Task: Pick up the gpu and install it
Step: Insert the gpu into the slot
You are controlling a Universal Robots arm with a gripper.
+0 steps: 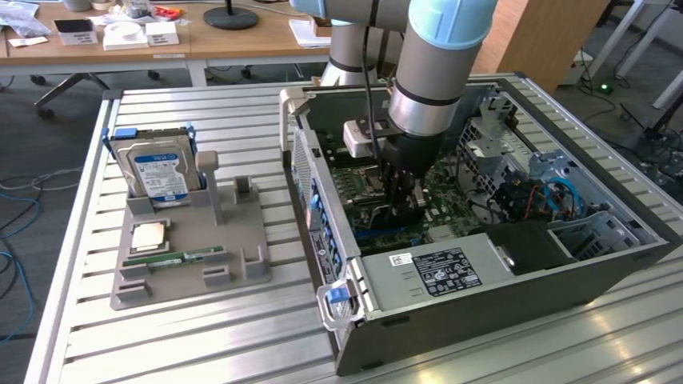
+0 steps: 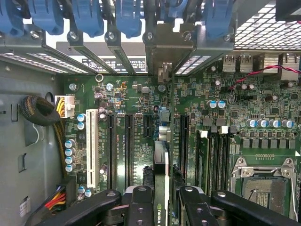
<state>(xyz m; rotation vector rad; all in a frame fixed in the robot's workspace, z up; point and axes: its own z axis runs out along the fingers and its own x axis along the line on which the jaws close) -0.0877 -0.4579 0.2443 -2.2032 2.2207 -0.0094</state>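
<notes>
The gpu (image 2: 161, 160) shows edge-on in the wrist view as a thin dark card standing upright over the green motherboard (image 2: 141, 99), between two long black slots. Its metal bracket end (image 2: 163, 73) reaches the rear slot openings of the case. My gripper (image 2: 162, 205) is shut on the card, one black finger (image 2: 141, 207) on each side. In the exterior view the gripper (image 1: 404, 204) is low inside the open computer case (image 1: 481, 276), over the motherboard, and its fingers hide most of the card. I cannot tell whether the card is seated in a slot.
A grey holder (image 1: 192, 268) at the exterior view's left carries a hard drive (image 1: 160, 172), a CPU chip (image 1: 147, 238) and a green memory stick (image 1: 174, 258). Inside the case are a white slot (image 2: 92, 146), a sleeved cable bundle (image 2: 40, 110), the CPU socket (image 2: 263, 181) and blue slot latches (image 2: 89, 16).
</notes>
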